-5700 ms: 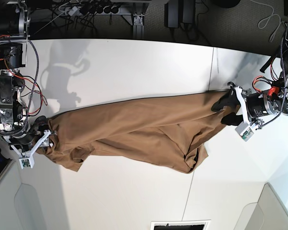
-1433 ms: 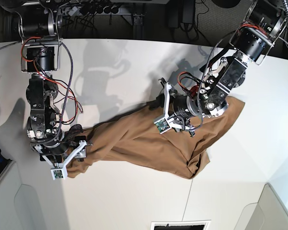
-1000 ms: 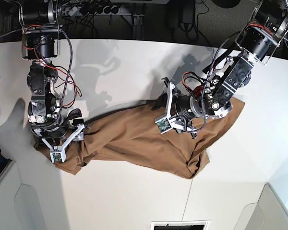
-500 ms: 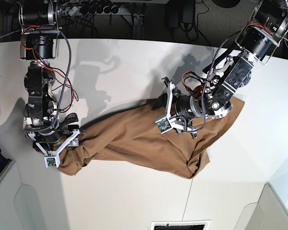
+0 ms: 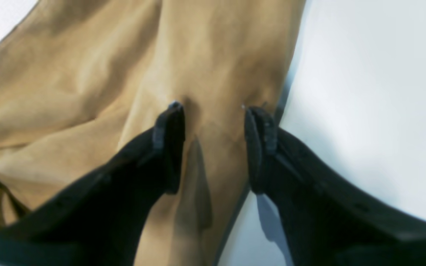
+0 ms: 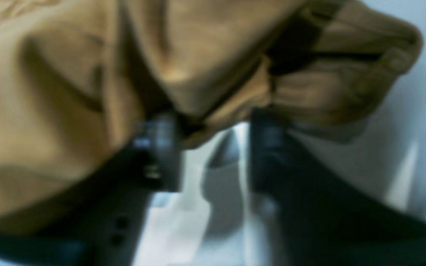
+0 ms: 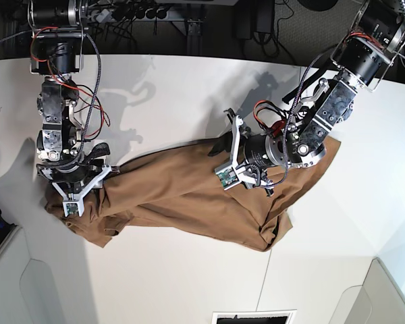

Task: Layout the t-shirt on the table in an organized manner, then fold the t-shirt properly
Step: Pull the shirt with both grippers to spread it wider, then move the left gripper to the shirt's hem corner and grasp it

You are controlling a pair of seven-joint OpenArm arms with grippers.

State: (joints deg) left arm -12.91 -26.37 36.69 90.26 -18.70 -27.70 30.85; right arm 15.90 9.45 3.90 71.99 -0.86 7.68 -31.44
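The tan t-shirt (image 7: pixel 189 196) lies crumpled in a long band across the white table (image 7: pixel 175 94). My left gripper (image 7: pixel 219 144) is over its far edge near the middle. In the left wrist view this gripper (image 5: pixel 213 118) is open, both fingertips (image 5: pixel 170 122) above the shirt (image 5: pixel 87 74) beside bare table (image 5: pixel 364 92). My right gripper (image 7: pixel 106 162) is at the shirt's left end. The blurred right wrist view shows its jaws (image 6: pixel 213 125) apart, with a bunched hem (image 6: pixel 338 81) of the shirt at the tips and table (image 6: pixel 401 140) showing in the gap.
A thin dark seam (image 7: pixel 266 270) crosses the table. Cables and stands (image 7: pixel 142 13) crowd the floor beyond the far edge. A dark opening (image 7: pixel 253 317) sits at the near edge. Grey panels (image 7: pixel 47 290) flank the near corners.
The right arm has moved toward the far side, and the shirt's left end has shifted and spread with it. Its jaws have narrowed. The left arm has moved in toward the middle.
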